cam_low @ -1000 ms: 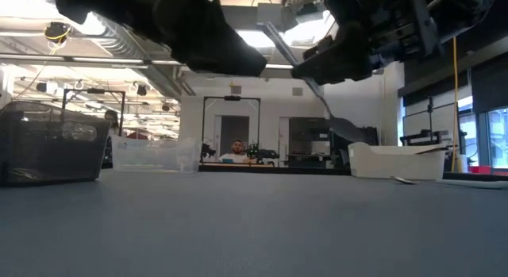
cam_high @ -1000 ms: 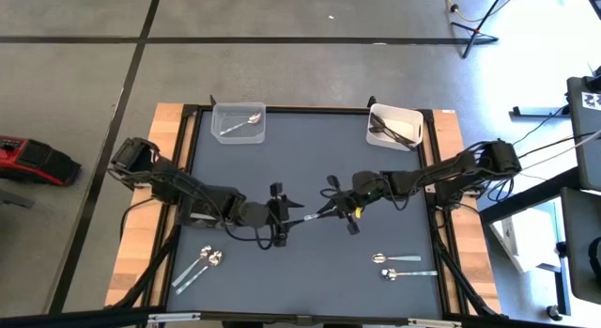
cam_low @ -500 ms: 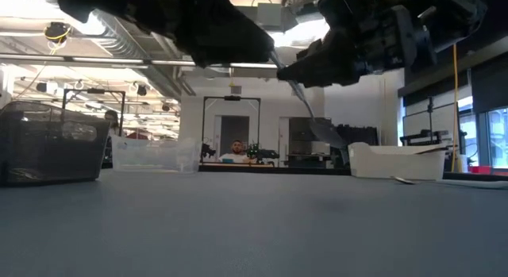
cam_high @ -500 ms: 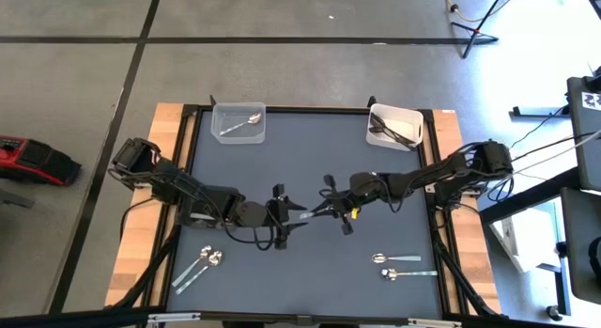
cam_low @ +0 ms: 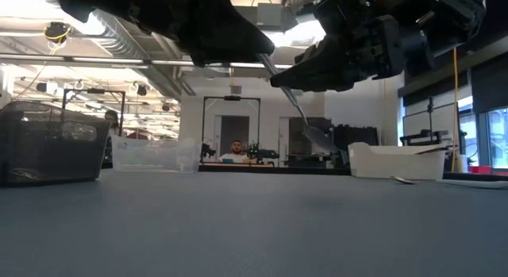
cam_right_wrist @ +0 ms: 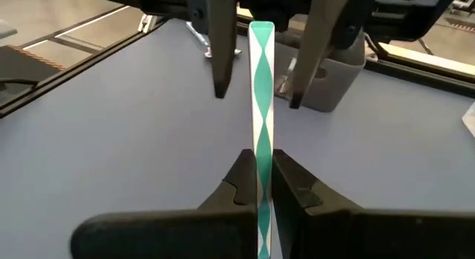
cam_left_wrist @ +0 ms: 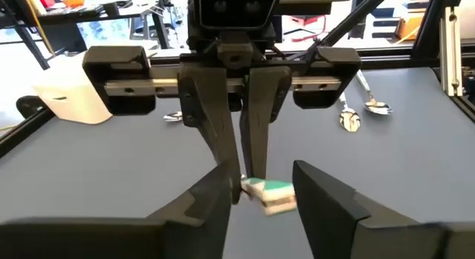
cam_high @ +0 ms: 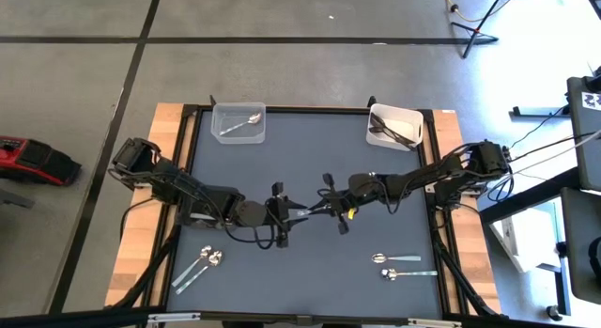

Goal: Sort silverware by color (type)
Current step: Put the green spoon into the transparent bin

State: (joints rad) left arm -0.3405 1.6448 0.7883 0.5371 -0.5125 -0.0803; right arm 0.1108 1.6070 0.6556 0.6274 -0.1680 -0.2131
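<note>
Along the desk's near edge, two pairs of loose spoons wait, one toward each corner. Over mid-desk the right claw pinches a spoon by its green-and-white handle, and the left claw stands wide around its free end. If the right lets go before the left bites, I'd expect a drop. At the far edge, the clear bin holds one silver spoon and the white bin holds dark utensils.
</note>
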